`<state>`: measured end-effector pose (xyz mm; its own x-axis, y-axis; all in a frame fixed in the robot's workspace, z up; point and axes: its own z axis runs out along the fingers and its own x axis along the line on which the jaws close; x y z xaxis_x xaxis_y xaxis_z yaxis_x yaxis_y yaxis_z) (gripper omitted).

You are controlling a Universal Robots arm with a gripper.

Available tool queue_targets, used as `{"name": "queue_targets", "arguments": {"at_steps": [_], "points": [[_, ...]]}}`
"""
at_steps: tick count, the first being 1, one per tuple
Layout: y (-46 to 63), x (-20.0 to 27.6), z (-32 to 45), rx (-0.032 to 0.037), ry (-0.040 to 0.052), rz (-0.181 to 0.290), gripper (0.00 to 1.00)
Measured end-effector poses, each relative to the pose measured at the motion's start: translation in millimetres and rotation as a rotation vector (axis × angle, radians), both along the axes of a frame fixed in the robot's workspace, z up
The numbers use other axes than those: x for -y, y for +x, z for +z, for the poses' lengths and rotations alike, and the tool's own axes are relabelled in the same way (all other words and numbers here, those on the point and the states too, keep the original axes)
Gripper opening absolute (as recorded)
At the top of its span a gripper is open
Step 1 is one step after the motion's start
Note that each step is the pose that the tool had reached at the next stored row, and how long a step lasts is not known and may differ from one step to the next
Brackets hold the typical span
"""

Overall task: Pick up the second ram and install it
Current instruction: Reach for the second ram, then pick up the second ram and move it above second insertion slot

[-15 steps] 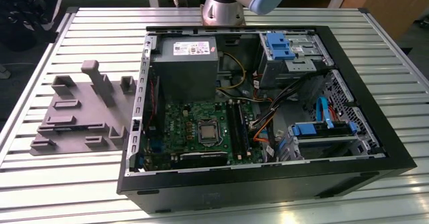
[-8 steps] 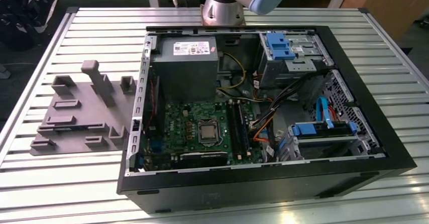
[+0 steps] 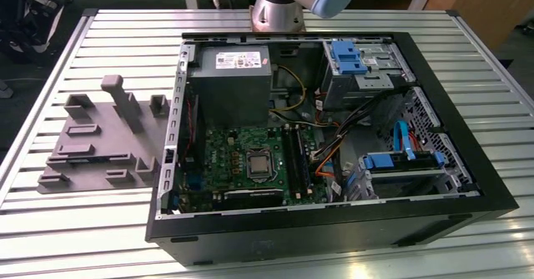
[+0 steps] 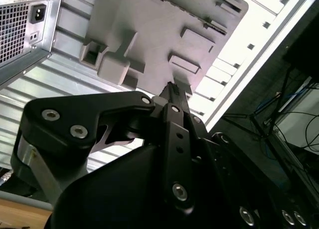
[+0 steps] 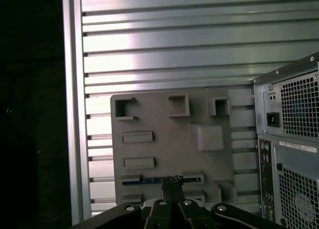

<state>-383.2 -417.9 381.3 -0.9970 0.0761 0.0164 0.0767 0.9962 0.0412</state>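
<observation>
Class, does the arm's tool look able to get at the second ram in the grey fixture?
Probably yes. The second ram lies uncovered in a slot of the grey fixture, outside the computer case; the tool hangs above it, shut, so it would need opening first.

Tall fixture post [image 3: 127, 107] beside open-topped case [image 3: 334, 235].

Your exterior view: open computer case [image 3: 334, 229] stands on slatted table [image 3: 109, 35], toward exterior view's right. Fixture [image 3: 96, 144] lies on table just beside case, at exterior view's left. Arm base [image 3: 279, 10] sits behind case. Inside case: power supply [image 3: 229, 79] at back, motherboard [image 3: 250, 160] before it, memory slots [image 3: 294, 157] on board, drive cages [image 3: 367, 72] along exterior view's right. In your first wrist view, second ram [image 5: 144, 179] lies in slot along one fixture edge.
</observation>
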Motion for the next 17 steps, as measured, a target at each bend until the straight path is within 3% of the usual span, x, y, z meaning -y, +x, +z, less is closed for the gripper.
{"name": "queue_targets", "arguments": {"at_steps": [4,17], "points": [[-3.9,6.7,-2.0,0.0001,0.0000,0.000,0.11],[-5.5,7.1,-2.2,0.0001,0.0001,0.002,0.11]]}}
